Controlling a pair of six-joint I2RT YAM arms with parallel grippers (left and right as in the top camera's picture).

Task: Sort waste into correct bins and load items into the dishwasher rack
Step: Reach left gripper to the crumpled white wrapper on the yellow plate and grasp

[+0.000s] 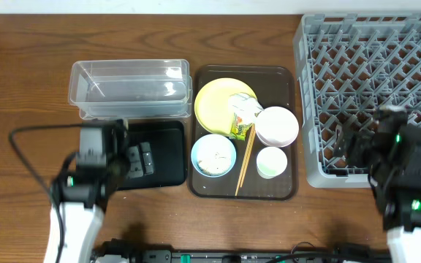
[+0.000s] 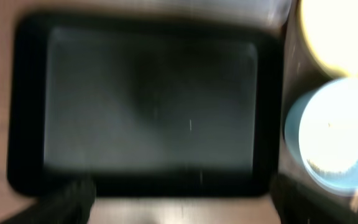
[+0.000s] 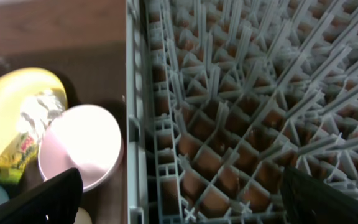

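Overhead view first: what lies where on the desk (image 1: pixel 20 44)?

A grey rack (image 1: pixel 371 66) fills the right of the frame. A brown serving tray (image 1: pixel 283 77) sits mid-frame. At its upper left is a yellow plate (image 1: pixel 212 102), with a crumpled napkin (image 1: pixel 245 107) and a green-yellow wrapper (image 1: pixel 240 127) at the plate's lower right edge.

And the other dishes?

All are on that tray. A pink bowl (image 1: pixel 277 126) is just right of the wrapper, with a white cup (image 1: pixel 271 162) below it. A blue bowl (image 1: pixel 213 155) holding whitish scraps (image 1: pixel 212 162) is at the lower left. The chopsticks (image 1: pixel 244 162) lie between the blue bowl and the cup.

The bins?

A clear tub (image 1: pixel 130 88) stands left of the plate, and a black tray (image 1: pixel 163 153) is just below it in the frame.

The hands?

The left hand (image 1: pixel 139 157) hovers over the black tray. Its wrist view is blurred, but the fingers (image 2: pixel 67 199) show at the bottom corners, spread wide with nothing between them. The right hand (image 1: pixel 346 142) hangs over the rack's lower left part. Its fingers (image 3: pixel 48 199) are also wide apart and hold nothing.
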